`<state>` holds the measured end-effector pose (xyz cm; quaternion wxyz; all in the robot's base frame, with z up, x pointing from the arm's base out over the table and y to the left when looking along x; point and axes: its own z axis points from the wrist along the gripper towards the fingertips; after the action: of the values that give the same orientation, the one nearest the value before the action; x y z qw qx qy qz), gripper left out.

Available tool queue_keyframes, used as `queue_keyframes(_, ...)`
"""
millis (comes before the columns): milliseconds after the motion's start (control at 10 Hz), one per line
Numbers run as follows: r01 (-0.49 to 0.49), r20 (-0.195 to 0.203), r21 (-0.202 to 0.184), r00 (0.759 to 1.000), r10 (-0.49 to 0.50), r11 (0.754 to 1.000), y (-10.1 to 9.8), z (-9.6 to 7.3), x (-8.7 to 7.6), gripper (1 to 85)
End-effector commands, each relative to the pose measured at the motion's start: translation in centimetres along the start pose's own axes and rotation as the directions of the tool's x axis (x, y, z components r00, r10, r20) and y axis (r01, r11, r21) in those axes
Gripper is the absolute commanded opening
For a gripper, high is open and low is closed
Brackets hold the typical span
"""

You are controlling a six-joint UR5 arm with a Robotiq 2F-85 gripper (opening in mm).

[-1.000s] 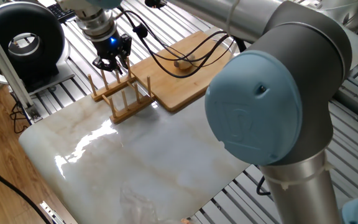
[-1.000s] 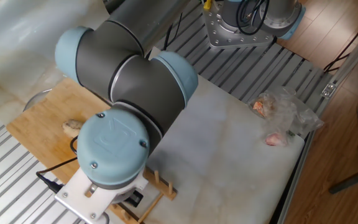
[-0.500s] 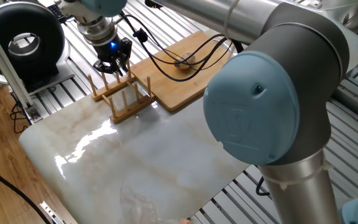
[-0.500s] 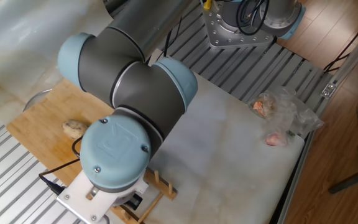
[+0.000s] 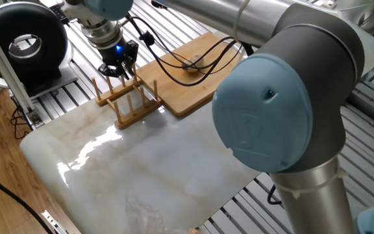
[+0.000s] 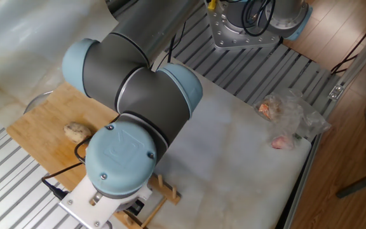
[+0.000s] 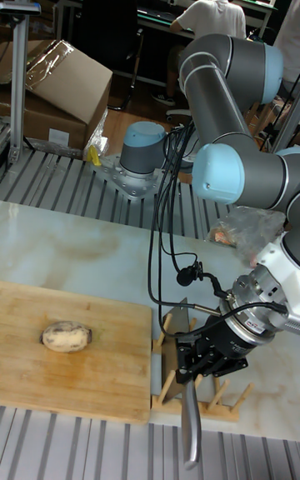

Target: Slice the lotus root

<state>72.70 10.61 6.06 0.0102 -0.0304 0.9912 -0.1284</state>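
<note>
Root lying mid-board, long axis along the board's length, well apart from my gripper, which is gripping a knife blade-down at the rack off the board's end; no legible writing showing anywhere.

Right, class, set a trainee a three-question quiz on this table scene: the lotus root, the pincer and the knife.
1. True or false: the lotus root lies on the bamboo board.
2. The pincer is at: A the wooden rack; B the lotus root; C the bamboo board.
3. Short answer: does the knife touch the lotus root?
Key: 1 true; 2 A; 3 no, the knife is over at the rack.
</note>
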Motion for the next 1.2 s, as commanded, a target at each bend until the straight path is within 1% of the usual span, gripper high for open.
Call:
queue_keyframes(0,-0.011,0.001,-0.006,1.000,0.011,1.000,0.06,0.13,0.03,22.3)
queue_keyframes(300,-0.021,0.009,0.011,1.000,0.021,1.000,-0.08,0.27,-0.04,20.3)
queue_keyframes(500,-0.030,0.015,0.022,0.999,0.030,0.999,0.28,0.45,0.14,20.0)
queue_keyframes(1000,-0.031,0.017,0.030,0.999,0.031,0.999,0.25,0.77,0.25,19.3)
queue_keyframes(1100,-0.034,0.017,0.034,0.999,0.034,0.999,0.12,0.82,0.26,16.0)
